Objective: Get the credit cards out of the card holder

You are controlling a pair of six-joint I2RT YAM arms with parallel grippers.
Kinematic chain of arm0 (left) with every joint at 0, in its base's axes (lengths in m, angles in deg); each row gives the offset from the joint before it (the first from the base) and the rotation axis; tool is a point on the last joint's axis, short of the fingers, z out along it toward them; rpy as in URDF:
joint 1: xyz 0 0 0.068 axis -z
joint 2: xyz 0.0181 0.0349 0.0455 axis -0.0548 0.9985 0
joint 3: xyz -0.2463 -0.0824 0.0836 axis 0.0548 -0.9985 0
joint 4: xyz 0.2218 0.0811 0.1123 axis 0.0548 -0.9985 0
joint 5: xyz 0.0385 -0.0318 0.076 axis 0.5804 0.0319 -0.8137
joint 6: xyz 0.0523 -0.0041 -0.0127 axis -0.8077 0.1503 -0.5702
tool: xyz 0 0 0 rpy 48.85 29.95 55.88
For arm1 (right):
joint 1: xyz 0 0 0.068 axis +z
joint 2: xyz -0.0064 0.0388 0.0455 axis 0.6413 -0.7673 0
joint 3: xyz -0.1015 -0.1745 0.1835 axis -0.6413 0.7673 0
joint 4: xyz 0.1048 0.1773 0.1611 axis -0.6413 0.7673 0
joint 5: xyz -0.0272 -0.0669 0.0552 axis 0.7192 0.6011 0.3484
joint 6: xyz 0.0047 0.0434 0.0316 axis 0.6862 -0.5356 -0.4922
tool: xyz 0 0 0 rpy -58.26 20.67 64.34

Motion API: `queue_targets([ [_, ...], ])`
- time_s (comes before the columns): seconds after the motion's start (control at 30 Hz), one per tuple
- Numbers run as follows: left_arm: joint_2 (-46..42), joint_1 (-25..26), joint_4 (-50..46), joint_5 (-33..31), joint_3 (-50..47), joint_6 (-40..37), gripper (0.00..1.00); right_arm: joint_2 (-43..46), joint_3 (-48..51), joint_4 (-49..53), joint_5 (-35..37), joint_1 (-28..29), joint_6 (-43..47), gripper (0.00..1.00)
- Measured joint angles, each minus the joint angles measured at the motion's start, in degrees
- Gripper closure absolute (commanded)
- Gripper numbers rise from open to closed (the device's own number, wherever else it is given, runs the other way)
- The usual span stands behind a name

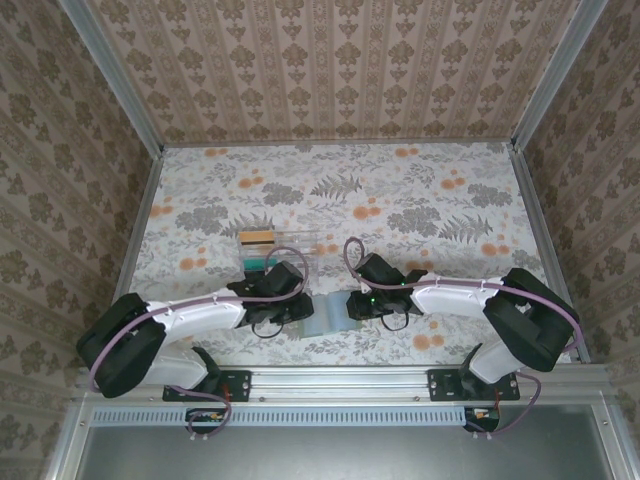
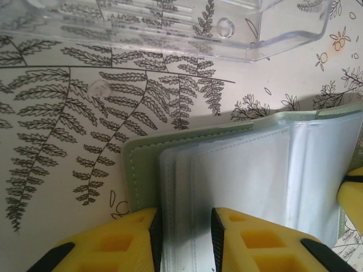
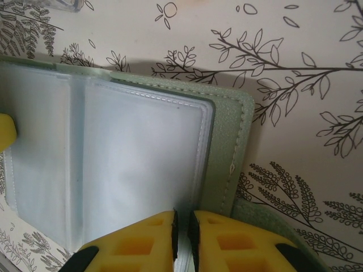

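While right gripper clamps one leaf and left gripper (image 2: 184,241) is open over the other, the card holder (image 1: 326,314) lies spread flat at the table's (image 1: 420,200) near edge, exposing its sleeves.

The left arm (image 1: 190,320) and right arm (image 1: 460,295) both lie low, elbows pushed outward and forearms angled inward, so the two hands face each other tip to tip. The left hand (image 1: 303,303) has its yellow fingers (image 2: 113,243) set somewhat apart, open over the card holder (image 1: 326,318). The right hand (image 1: 355,305) is nearly closed, its fingers (image 3: 142,241) pinching the opposite edge.
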Motion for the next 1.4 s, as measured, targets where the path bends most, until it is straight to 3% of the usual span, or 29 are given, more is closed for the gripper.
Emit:
queue_targets([
  [0.37, -4.5, 1.4, -3.8, -1.2, 2.7, -0.5, 0.66, 0.3, 0.1, 0.0, 1.0, 0.6, -1.2, 0.82],
  [0.6, -1.4, 1.4, -3.5, -0.3, 2.8, -0.7, 0.67, 0.3, 0.1, 0.0, 1.1, 0.6, -1.2, 0.82],
  [0.87, -2.3, 1.8, -8.8, -3.5, 3.6, -0.6, 0.68, 0.3, 0.1, 0.0, 1.3, 0.7, -1.2, 0.82],
  [1.1, -4.4, 2.1, -5.4, -2.7, 3.4, -0.7, 0.68, 0.3, 0.1, 0.0, 1.3, 0.8, -1.3, 0.82],
  [1.4, 0.9, 2.1, -4.4, -0.3, 3.4, -0.7, 0.71, 0.3, 0.1, 0.0, 1.6, 1.0, -1.4, 0.82],
])
